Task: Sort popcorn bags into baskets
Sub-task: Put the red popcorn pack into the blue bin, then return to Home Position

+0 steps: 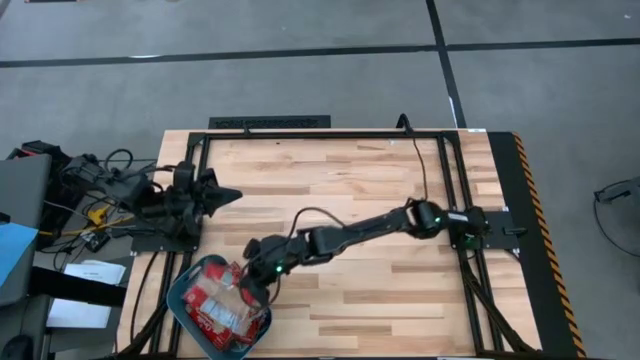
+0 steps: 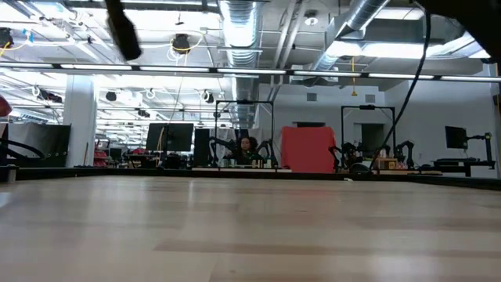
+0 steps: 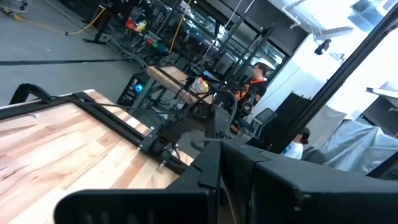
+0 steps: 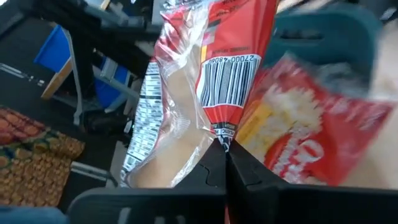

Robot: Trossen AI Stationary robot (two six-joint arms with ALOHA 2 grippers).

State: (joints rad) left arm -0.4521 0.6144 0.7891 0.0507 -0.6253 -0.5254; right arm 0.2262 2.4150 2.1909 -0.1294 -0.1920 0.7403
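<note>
One popcorn bag point(image 4: 217, 68) hangs from the right gripper point(image 1: 252, 283), fingers pinched tight on its crimped edge, directly over the teal basket point(image 1: 183, 306) at the near left corner of the table point(image 1: 400, 300). Several more red bags point(image 1: 215, 305) lie piled inside the basket. The left gripper point(image 1: 228, 196) waits closed and empty at the far left.

Judgement: the step in hand is the drop. Lower until the bag's free end rests on the pile, keep it inside the walls, then let go and lift straight up so the film does not drag.

The right wrist view alone shows the pinch and barcode. The high view gives only the placement. The low view shows bare tabletop, no basket.
</note>
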